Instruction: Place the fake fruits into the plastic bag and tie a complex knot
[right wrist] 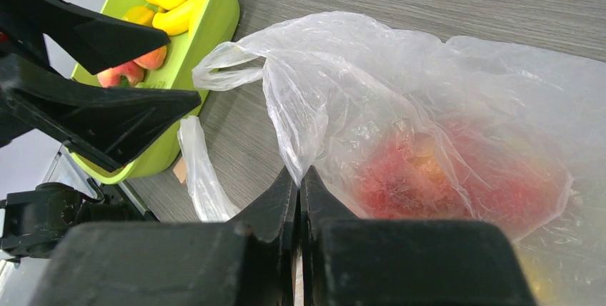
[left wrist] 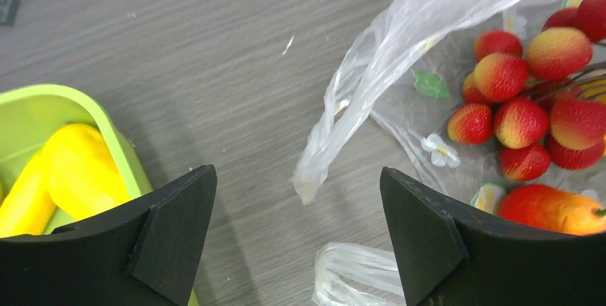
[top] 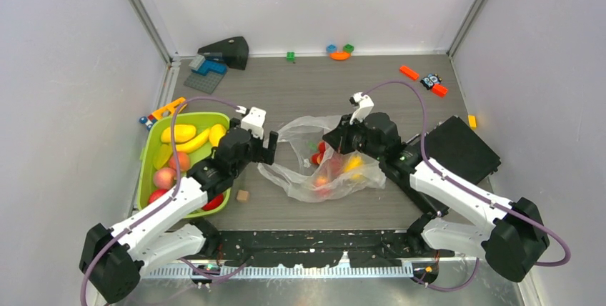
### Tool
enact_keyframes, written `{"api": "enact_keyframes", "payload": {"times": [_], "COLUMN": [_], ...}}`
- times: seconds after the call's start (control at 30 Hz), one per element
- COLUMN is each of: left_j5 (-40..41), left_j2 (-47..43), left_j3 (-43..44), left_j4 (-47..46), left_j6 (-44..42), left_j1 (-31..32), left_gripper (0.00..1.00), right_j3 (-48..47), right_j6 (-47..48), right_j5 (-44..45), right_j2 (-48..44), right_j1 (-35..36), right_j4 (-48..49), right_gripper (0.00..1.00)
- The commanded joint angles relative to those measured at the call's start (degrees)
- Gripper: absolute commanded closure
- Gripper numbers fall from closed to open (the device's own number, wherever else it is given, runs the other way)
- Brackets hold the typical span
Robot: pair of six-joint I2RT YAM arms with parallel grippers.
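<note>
Mia: Where was the plastic bag (top: 307, 133)?

Tom: It lay in the middle of the table (top: 300, 84), between the two arms. A heap of strawberries (left wrist: 518, 120) was already inside it.

Mia: What was the right gripper (right wrist: 300, 177) doing?

Tom: Its jaws were squeezed tight on a fold of the bag. They held that edge up, so the mouth looked open toward the left side.

Mia: And the left gripper (left wrist: 296, 177)?

Tom: It was spread wide with nothing in it. It hung over bare table, and a loose handle loop (left wrist: 343, 120) of the bag lay just ahead of it.

Mia: Were any fruits not in the bag?

Tom: Yes. A banana (top: 194, 141), a yellow mango (top: 179, 133) and a peach (top: 164, 177) sat in the lime-green tray (left wrist: 36, 106). The tray was just beside the left gripper, on its left. The bag was on its right.

Mia: So which arm should fetch them?

Tom: The left one, I think. It was much nearer the tray. The right one was busy with the bag and on the far side of it. The banana lay slanted, with one end toward the gripper. So I think the fingers would need to close across its thin middle, not along it.
</note>
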State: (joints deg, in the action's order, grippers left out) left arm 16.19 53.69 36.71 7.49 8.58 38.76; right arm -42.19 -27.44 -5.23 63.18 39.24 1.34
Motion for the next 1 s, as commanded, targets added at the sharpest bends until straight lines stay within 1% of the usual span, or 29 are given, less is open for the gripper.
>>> {"api": "enact_keyframes", "payload": {"times": [0.0,0.1,0.2,0.23,0.27,0.33,0.4,0.43,0.47,0.6,0.7,0.73,0.77,0.8,0.87,0.9,0.93,0.97], "left_j5": [-3.9,-5.5,-8.2,-8.9,-9.3,-9.5,-9.3,-9.1,-8.8,-9.8,-11.0,-11.9,-12.8,-13.9,-15.2,-15.4,-15.4,-15.4], "left_j2": [0.5,2.9,5.9,6.8,7.7,8.6,7.8,6.6,5.1,-2.4,-7.5,-8.9,-9.6,-10.2,-11.0,-11.6,-12.2,-12.7], "left_j3": [-2.2,-2.6,-2.6,-2.6,-2.3,-1.8,-1.8,-1.9,-2.0,-1.9,-0.4,0.5,1.5,2.6,4.6,5.4,6.1,7.0], "left_j4": [-0.3,-2.6,-4.7,-5.2,-5.4,-4.9,-5.2,-5.4,-5.5,-2.9,2.9,5.6,8.2,10.9,16.2,17.7,18.9,19.8], "left_j6": [1.9,3.3,3.5,3.4,3.4,3.2,2.5,1.7,1.1,0.2,0.3,-0.2,-0.5,-0.8,-1.1,-1.0,-0.6,-0.4], "left_j1": [-1.3,-2.9,-3.6,-3.6,-3.6,-3.6,-3.6,-3.6,-3.6,-3.7,-3.6,-3.6,-3.6,-3.6,-3.6,-3.6,-3.6,-3.6], "left_gripper": [0.12,0.17,0.28,0.34,0.4,0.66,0.88,0.97,1.0,1.0,1.0,1.0,1.0,1.0,1.0,1.0,1.0,1.0], "right_j3": [-0.4,-0.7,-0.8,-0.8,-1.0,-1.7,-3.4,-4.1,-5.6,-10.5,-15.6,-19.0,-20.7,-24.5,-30.1,-32.0,-35.6,-37.1], "right_j6": [-0.5,-0.5,-0.3,-0.2,-0.1,0.6,2.0,3.3,3.9,7.4,10.2,10.7,11.6,12.1,13.2,13.7,13.9,14.3], "right_j5": [-0.6,-1.0,-1.1,-0.9,-0.9,-1.3,-1.7,-1.7,-1.7,-1.7,-1.8,-1.8,-1.8,-2.0,-2.3,-2.4,-2.9,-3.2], "right_j2": [0.4,0.6,0.9,1.0,1.2,1.7,2.9,3.9,4.4,8.8,14.7,16.3,19.5,21.0,27.0,28.4,31.0,32.2], "right_j1": [0.0,-0.1,-0.1,-0.1,0.0,0.0,-0.1,-0.1,-0.1,-0.1,-0.2,-0.3,-0.3,-0.3,-0.4,-0.4,-0.4,-0.4], "right_j4": [2.8,2.8,2.5,2.5,2.4,2.1,1.0,-0.1,-0.5,-2.5,-4.3,-4.9,-6.1,-6.8,-8.4,-9.5,-10.1,-10.8], "right_gripper": [0.95,0.95,0.95,0.95,0.95,0.95,0.95,0.95,0.95,0.95,0.95,0.95,0.95,0.95,0.95,0.95,0.94,0.92]}}
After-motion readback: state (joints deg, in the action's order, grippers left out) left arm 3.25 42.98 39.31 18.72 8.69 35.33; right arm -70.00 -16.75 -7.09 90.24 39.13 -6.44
